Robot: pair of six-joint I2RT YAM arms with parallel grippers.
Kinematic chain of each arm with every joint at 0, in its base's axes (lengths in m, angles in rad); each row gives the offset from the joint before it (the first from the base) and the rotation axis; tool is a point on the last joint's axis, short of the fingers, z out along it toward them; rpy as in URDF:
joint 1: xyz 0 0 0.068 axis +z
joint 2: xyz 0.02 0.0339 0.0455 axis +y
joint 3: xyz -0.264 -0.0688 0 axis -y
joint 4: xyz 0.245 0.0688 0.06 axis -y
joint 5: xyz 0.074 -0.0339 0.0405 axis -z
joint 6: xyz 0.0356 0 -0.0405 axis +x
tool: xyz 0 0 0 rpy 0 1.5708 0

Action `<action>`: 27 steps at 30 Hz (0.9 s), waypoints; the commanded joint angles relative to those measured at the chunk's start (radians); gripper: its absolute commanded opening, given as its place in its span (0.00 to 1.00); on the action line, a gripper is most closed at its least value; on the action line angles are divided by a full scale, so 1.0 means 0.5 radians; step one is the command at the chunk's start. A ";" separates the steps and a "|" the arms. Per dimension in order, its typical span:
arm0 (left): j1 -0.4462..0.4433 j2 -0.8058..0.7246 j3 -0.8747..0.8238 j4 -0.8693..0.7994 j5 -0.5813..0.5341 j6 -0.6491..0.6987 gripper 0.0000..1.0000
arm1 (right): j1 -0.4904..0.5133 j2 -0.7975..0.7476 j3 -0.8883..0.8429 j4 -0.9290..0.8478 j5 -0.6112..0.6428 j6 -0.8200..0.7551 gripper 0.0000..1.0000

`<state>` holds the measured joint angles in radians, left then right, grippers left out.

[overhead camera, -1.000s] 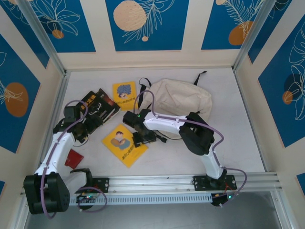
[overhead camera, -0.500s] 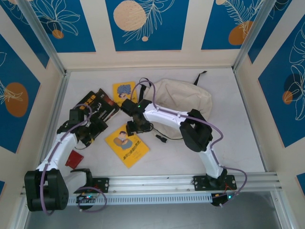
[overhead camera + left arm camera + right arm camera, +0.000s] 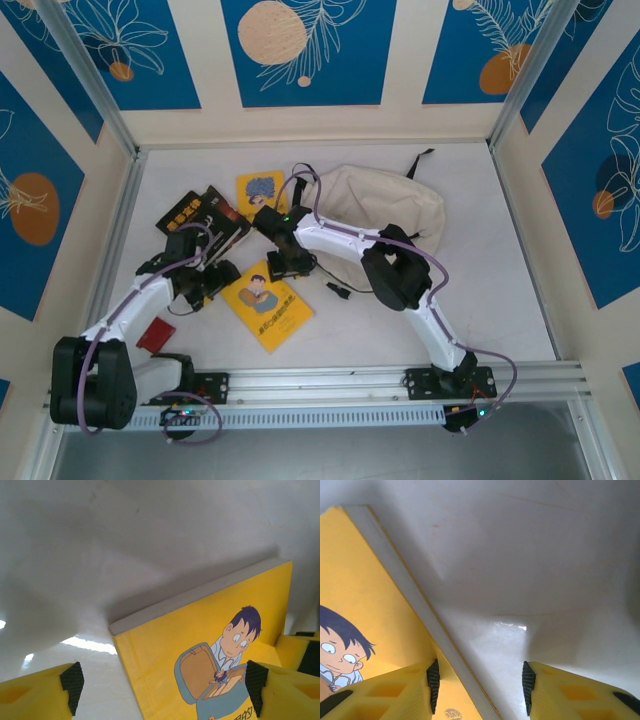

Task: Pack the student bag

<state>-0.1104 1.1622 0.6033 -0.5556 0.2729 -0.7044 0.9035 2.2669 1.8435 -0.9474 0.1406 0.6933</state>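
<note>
Compared with a second ago, the left gripper (image 3: 212, 283) is found drawn in from beside the black books (image 3: 205, 222) to the left edge of the large yellow book (image 3: 270, 310), and the right gripper (image 3: 284, 268) is found shifted up along that book to its far corner. The book lies flat on the white table (image 3: 480, 300), its cartoon cover facing up.

In the left wrist view, the left gripper (image 3: 165, 690) is held with its jaws wide apart; a corner of the yellow book (image 3: 210, 645) lies in the gap and is touched by neither pad (image 3: 72, 685).

In the right wrist view, the right gripper (image 3: 480, 687) is seen with its jaws parted. One finger (image 3: 385, 695) is placed over the cover (image 3: 360, 610), the other over bare table, and the page edge runs between them. Nothing is clamped.

The student bag (image 3: 385, 205) is seen slumped on the table behind the right arm, close beside the right gripper, with black straps trailing at its far side. A small yellow book (image 3: 262, 190) lies just left of the bag. A red object (image 3: 155, 335) rests near the left arm's base.
</note>
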 commanded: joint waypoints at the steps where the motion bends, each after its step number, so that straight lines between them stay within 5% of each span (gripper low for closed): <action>1: -0.083 0.048 -0.004 0.052 0.008 -0.040 0.83 | -0.063 0.000 -0.132 -0.149 0.151 0.181 0.47; 9: -0.238 0.145 -0.047 0.158 -0.086 -0.145 0.71 | -0.086 -0.253 -0.417 0.121 -0.108 0.251 0.47; 27: -0.327 0.074 -0.022 -0.029 -0.395 -0.238 0.75 | -0.061 -0.475 -0.513 0.199 -0.167 0.250 0.53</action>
<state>-0.2581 1.2087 0.6041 -0.5537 0.1047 -0.7967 0.8642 2.0552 1.6020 -0.8345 0.0776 0.8078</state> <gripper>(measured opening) 0.757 0.525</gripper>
